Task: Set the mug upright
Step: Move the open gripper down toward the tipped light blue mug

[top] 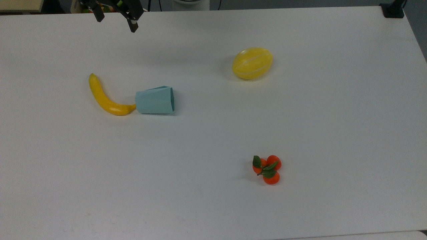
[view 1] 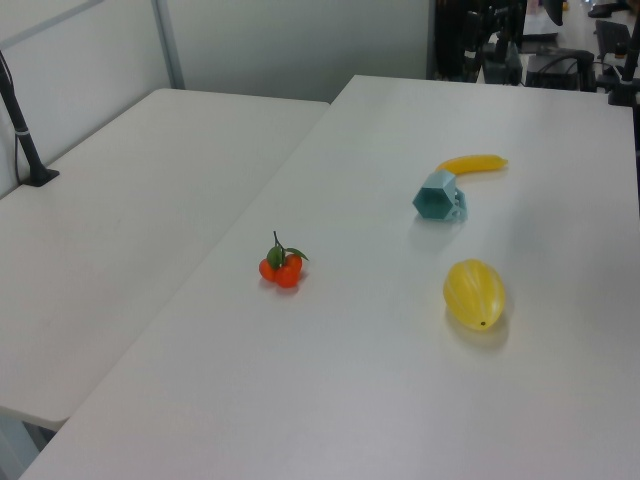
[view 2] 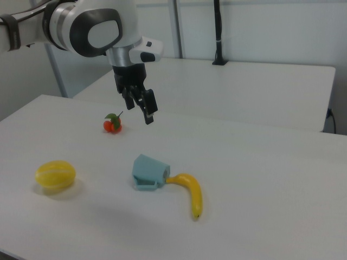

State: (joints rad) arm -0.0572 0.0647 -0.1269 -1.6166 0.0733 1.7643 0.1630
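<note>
The pale blue-teal faceted mug [top: 155,100] lies on its side on the white table [top: 213,140], with its hexagonal rim toward the top view's right. Its narrow base touches the tip of a yellow banana [top: 103,98]. In the left view the mug [view 1: 437,196] shows its open mouth; in the right view the mug [view 2: 149,172] rests beside the banana [view 2: 191,192]. My gripper [top: 116,20] hangs open and empty above the far edge, at the top view's upper left, well away from the mug. The gripper [view 2: 140,108] hovers above and behind the mug in the right view.
A yellow melon [top: 252,63] sits to the top view's right of the mug. A cluster of small oranges [top: 267,169] with leaves lies nearer the front. A black post base [top: 393,10] stands at the far right corner. A second table [view 1: 120,230] adjoins.
</note>
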